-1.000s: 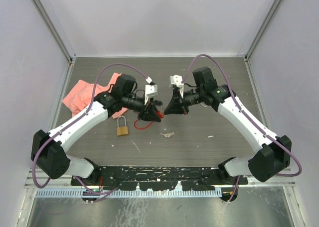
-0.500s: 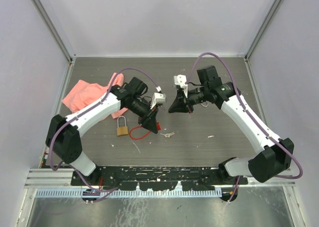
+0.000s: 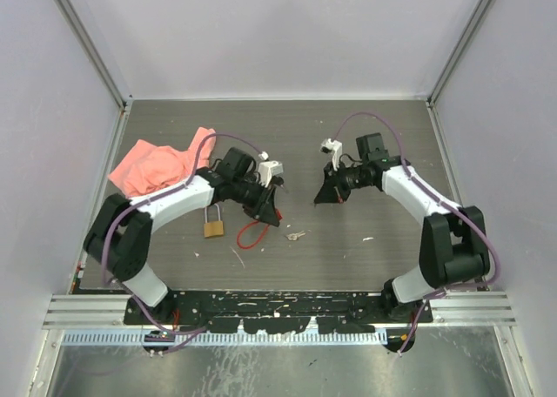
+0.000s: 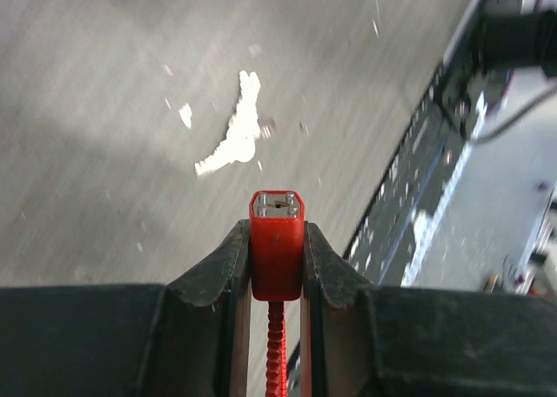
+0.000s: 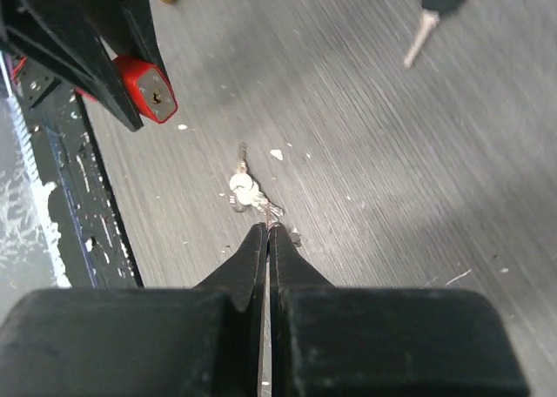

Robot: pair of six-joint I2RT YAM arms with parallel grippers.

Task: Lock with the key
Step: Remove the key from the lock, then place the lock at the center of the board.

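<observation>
The red lock (image 4: 277, 259) was pinched by its body between the fingers of the left gripper (image 4: 277, 233). It appeared to be held clear of the surface (image 3: 383, 153), with its red cable (image 3: 251, 237) trailing down behind. Its keyhole end was turned outward toward the right arm, so that the slot was seen nearly face-on in the right wrist view. The right gripper (image 5: 267, 233) was pressed together, and a thin key, seen edge-on, could be made out between its fingers. The small bunch of keys (image 5: 247, 191) was seen lying flat on the surface, just ahead of and below the right gripper's tips, between the two grippers and toward the near edge. In the wrist view its length ran roughly along the line of that gripper's reach, with the ring end apparently farther off and the blades pointing back toward the tips. In the top view the keys were placed somewhat nearer the left gripper, but that one was occupied, so the right arm was judged the one to use its key. The key in the right gripper would have to be lined up with the keyhole facing it. A brass padlock (image 3: 213, 227) was set apart to the left, and a dark-headed key (image 5: 431, 14) was glimpsed at the top of the right wrist view. Which key fitted the lock could not be told.
</observation>
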